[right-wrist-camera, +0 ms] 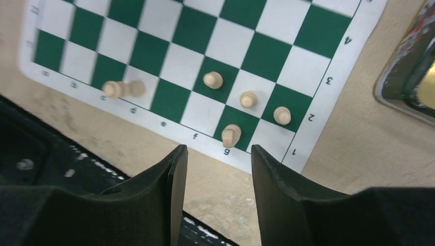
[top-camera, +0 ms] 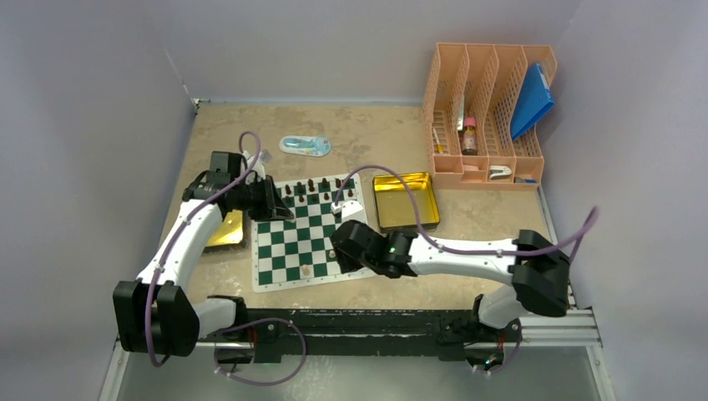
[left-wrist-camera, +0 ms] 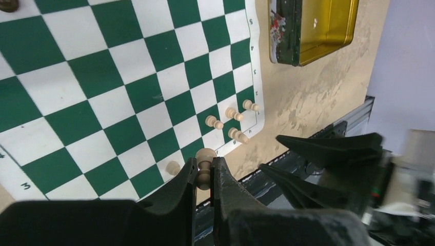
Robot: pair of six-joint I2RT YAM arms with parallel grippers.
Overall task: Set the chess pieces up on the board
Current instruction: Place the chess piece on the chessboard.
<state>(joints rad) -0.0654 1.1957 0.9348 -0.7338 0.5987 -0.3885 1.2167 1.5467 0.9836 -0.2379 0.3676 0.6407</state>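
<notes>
Left tool (left-wrist-camera: 204, 174) pressed together on 1 cream pawn (left-wrist-camera: 205, 155), pinching it across the narrow stem below the round head, above the far-left corner of the board (left-wrist-camera: 97, 77). Right tool (right-wrist-camera: 218, 154) spread with nothing between its fingers, hanging over the board's near-right edge. Just inside that edge stand 4 cream pieces (right-wrist-camera: 248, 98) on neighbouring squares. A 5th cream piece (right-wrist-camera: 120, 88), further left along the near edge, is blurred and stands upright. A row of dark pieces (top-camera: 313, 188) lines the board's far edge.

Handling (judged): the pieces look small, rigid, smooth and very light, with turned, round profiles on narrow bases, so they should tip or roll at a slight knock. The stem or collar offers the surest hold, and release should be low and upright.

Materials: the board is a thin, flat mat of matte green and white squares with a white lettered border. Beside its right edge a shiny gold tin (top-camera: 407, 200) rests on the mottled tan desk (top-camera: 367, 138).
</notes>
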